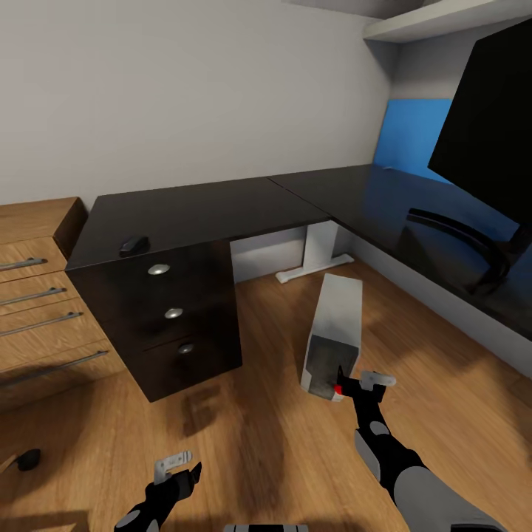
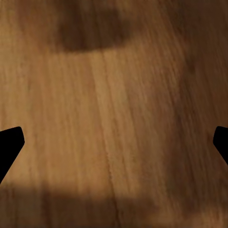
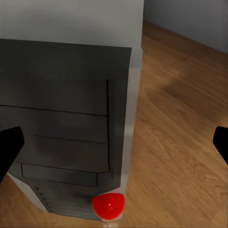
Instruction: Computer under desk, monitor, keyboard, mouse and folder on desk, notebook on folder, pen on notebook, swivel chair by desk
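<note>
Black L-shaped desk (image 1: 222, 210) runs along the wall and turns down the right side of the head view. Monitor (image 1: 491, 125) stands on the right wing on a curved stand, screen dark. Small dark item (image 1: 134, 244) sits on the left wing near the front edge, above the drawer unit (image 1: 174, 318) with three round knobs; too small to identify. Wooden dresser (image 1: 37, 295) with bar handles stands just left of the desk.

Computer (image 1: 332, 336) is a grey tower on the wooden floor (image 1: 258, 443), out in front of the desk, not under it. It stands upright, its top seen from above. Dark front panel with a red button (image 3: 108, 205) at one corner faces the right arm.

Right gripper (image 1: 355, 384) sits right at the near end of the tower, by the red button. In the right wrist view its fingers (image 3: 9, 147) are spread wide to both edges of the picture, released, with the panel between them; contact with the case can't be confirmed.

Left gripper (image 1: 177, 467) hangs low over bare floor, well apart from the tower. Left wrist view shows its fingers (image 2: 10, 142) also spread wide, released, wood planks and a shadow between them.

Small black object (image 1: 28, 459) lies on the floor at the far left; can't tell what it is.
</note>
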Robot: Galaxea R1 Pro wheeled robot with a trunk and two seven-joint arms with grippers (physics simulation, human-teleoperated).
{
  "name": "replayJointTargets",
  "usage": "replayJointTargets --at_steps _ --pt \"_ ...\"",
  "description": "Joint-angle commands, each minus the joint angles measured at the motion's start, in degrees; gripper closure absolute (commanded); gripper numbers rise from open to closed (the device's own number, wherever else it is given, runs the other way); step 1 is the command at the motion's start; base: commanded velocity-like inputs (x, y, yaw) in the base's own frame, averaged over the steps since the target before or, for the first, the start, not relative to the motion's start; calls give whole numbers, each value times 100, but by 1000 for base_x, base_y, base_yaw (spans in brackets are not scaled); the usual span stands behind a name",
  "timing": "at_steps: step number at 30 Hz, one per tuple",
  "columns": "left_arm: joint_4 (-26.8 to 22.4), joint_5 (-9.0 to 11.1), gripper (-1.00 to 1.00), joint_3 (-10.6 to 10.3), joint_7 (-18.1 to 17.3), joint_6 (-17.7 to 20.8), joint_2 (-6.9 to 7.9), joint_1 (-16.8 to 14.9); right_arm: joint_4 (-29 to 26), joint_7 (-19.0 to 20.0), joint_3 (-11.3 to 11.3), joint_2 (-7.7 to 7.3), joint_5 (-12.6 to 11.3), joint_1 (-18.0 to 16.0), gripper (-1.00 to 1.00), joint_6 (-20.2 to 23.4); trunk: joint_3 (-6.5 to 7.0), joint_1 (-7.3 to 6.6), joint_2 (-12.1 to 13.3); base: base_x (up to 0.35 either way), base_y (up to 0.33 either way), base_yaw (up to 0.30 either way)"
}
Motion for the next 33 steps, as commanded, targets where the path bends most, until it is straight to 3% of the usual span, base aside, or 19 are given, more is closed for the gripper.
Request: replayJointTargets --at_steps 1,11,20,33 --pt "2 54 -100 26 -39 3 -4 -2 4 10 -11 4 -26 -4 -100 -24 -4 -1 -2 58 0 0" --pt "2 54 -100 26 -41 3 -2 -3 6 -6 -7 8 -26 -5 -100 36 -4 -1 -2 84 0 0" --pt "2 54 -100 26 -37 3 -3 -3 3 -15 -3 14 -31 -5 -100 471 -4 -1 -2 15 0 0" --pt "2 54 -100 26 -36 3 -2 -2 2 -17 -10 15 -35 -7 -100 600 -4 -1 -2 1 0 0"
